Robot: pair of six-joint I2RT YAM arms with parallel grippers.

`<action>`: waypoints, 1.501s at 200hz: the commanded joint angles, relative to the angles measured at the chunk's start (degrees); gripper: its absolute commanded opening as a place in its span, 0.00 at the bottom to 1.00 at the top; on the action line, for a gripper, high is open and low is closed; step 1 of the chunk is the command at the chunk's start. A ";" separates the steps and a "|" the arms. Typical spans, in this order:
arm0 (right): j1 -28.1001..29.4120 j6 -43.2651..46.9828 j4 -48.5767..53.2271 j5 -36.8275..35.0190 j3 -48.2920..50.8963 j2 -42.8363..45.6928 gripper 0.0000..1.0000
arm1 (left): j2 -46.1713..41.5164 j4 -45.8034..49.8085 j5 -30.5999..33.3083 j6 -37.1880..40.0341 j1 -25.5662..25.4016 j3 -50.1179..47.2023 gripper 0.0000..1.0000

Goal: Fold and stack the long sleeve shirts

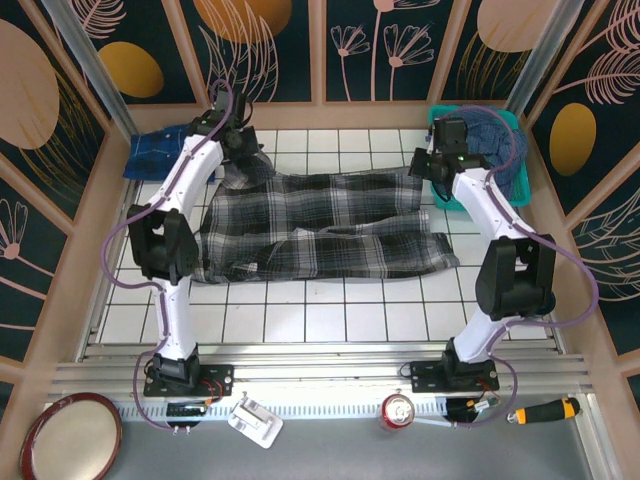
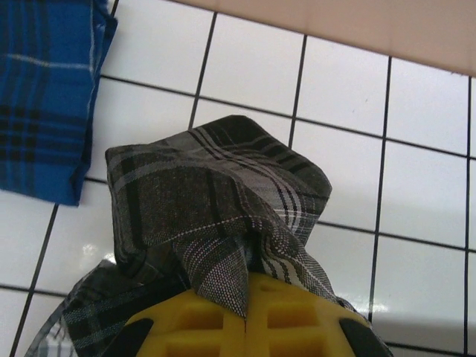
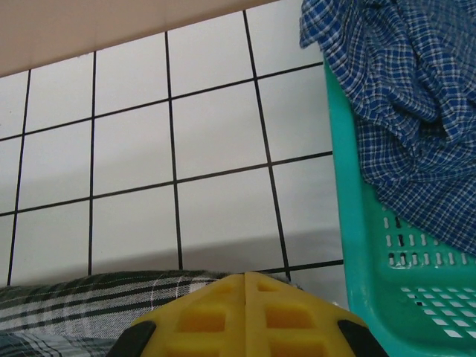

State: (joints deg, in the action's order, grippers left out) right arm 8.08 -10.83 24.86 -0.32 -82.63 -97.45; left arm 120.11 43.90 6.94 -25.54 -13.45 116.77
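Grey plaid shirt (image 1: 320, 230) lies spread across the white tiled table (image 1: 330, 320). The blue plaid shirt (image 1: 160, 150) sits folded at the far left, and the navy shirt (image 1: 495, 135) is in the teal basket (image 3: 372, 260). The left gripper (image 2: 245, 316) pinches the grey shirt's far corner. The right gripper (image 3: 245, 279) is pressed together at its edge; I cannot tell whether it holds cloth.

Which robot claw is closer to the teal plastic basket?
Right. The right gripper sits just beside the teal plastic basket; the left gripper is far across the table, pinching the grey plaid shirt.
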 commanded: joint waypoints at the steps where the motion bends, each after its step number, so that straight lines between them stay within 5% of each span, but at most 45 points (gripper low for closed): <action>1: -0.39 -0.52 -3.56 1.73 2.55 -0.27 0.00 | -2.85 -1.16 1.71 -0.76 0.50 -2.85 0.00; 58: -0.14 -3.34 -10.13 0.33 18.99 2.29 0.00 | -23.48 -17.22 -4.88 -7.42 0.23 -42.86 0.00; 97: 0.03 -3.93 -9.16 -4.07 20.04 -0.51 0.00 | -27.83 -22.27 -8.27 -9.77 -0.41 -56.02 0.00; 150: 0.42 -2.97 -1.54 -10.07 11.56 -3.74 0.00 | -24.34 -22.55 -7.00 -10.76 -4.08 -57.01 0.00; 228: 0.23 -3.29 -7.29 -12.86 24.27 -2.11 0.00 | -20.56 -22.56 -3.20 -10.09 -4.13 -59.06 0.00; 235: 0.19 -3.15 -6.54 -13.84 23.86 -2.72 0.07 | -20.36 -22.18 -2.69 -10.06 -4.16 -58.81 0.00; 255: 0.60 -3.19 -3.63 -14.98 22.64 -2.12 0.12 | -20.02 -21.01 -2.09 -9.45 -4.13 -58.32 0.10; 300: 9.15 -6.51 1.83 -17.76 19.50 10.34 0.32 | -21.59 -15.77 -0.56 -8.62 -4.15 -53.56 0.48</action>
State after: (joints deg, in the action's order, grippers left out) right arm 11.70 -14.44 24.10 -15.03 -59.40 -95.55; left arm 99.29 23.97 4.21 -35.00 -17.69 59.13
